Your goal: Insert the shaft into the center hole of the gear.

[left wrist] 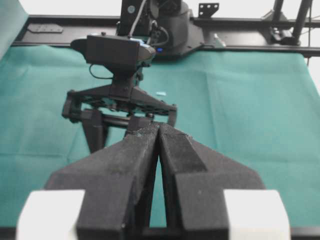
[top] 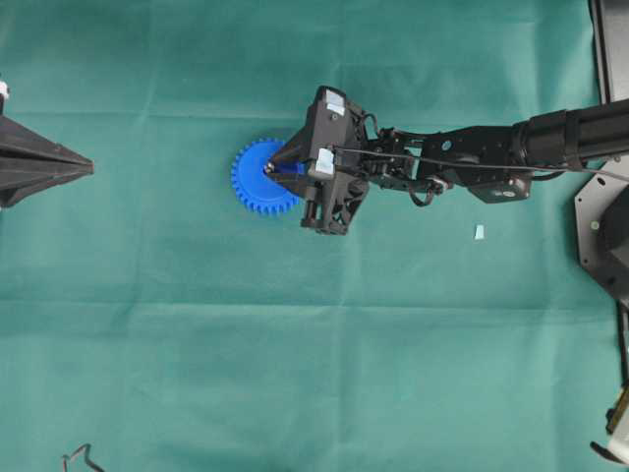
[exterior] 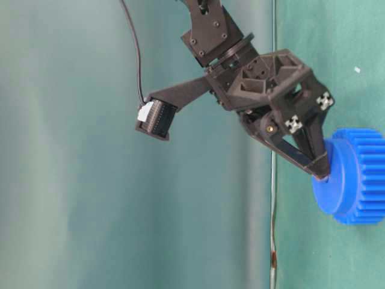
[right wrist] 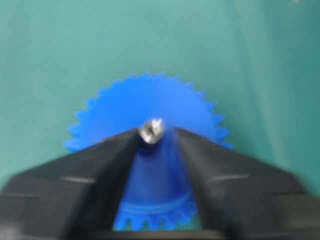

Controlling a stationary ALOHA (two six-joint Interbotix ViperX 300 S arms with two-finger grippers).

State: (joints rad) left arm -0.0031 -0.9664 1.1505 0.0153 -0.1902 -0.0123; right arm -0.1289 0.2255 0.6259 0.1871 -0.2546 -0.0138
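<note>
The blue gear (top: 254,187) lies flat on the green cloth left of centre. The silvery shaft (right wrist: 152,131) stands at the middle of the gear (right wrist: 145,102), covering the center hole. My right gripper (top: 271,168) hovers over the gear's hub, jaws apart. In the right wrist view the left finger's tip is at the shaft and the right fingertip (right wrist: 181,135) stands clear of it. From table level the right gripper (exterior: 321,174) has its tips at the hub of the gear (exterior: 361,177). My left gripper (top: 86,167) rests at the far left, shut and empty, as the left wrist view (left wrist: 159,128) confirms.
A small pale-blue scrap (top: 479,232) lies on the cloth below the right arm. Black frame parts (top: 601,226) stand at the right edge. A bent wire piece (top: 81,457) sits at the bottom left corner.
</note>
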